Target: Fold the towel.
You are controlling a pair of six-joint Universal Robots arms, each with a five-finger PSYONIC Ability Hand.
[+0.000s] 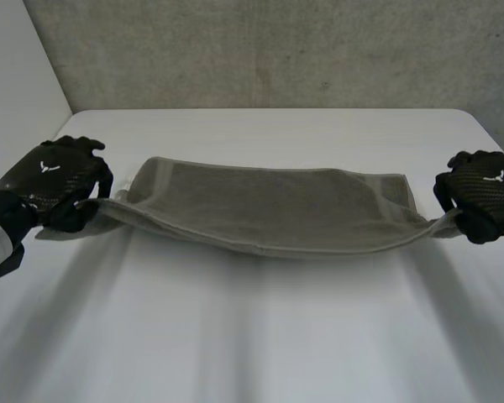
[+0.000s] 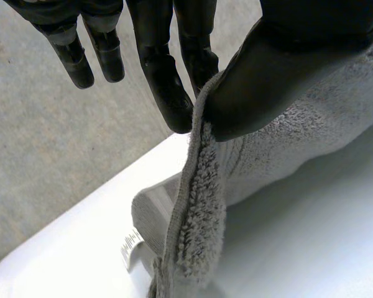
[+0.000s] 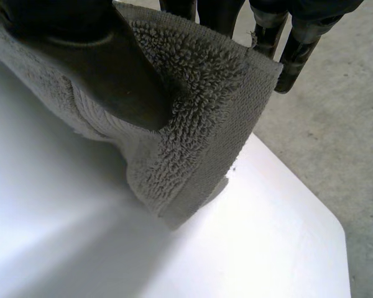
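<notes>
A grey towel (image 1: 269, 206) hangs stretched between my two hands a little above the white table (image 1: 260, 336), its middle sagging toward the tabletop. My left hand (image 1: 55, 180) pinches the towel's left end; in the left wrist view the thumb (image 2: 267, 81) presses the towel's edge (image 2: 199, 217) against the fingers (image 2: 168, 93). My right hand (image 1: 483, 197) holds the right end. In the right wrist view its thumb (image 3: 112, 74) clamps the terry corner (image 3: 193, 124) against the fingers (image 3: 286, 56) behind it.
The table's far edge has grey concrete floor beyond it. A white panel is beyond the table's left side, and floor (image 3: 336, 124) beyond its right corner. A white label (image 2: 132, 245) hangs from the towel near the left hand.
</notes>
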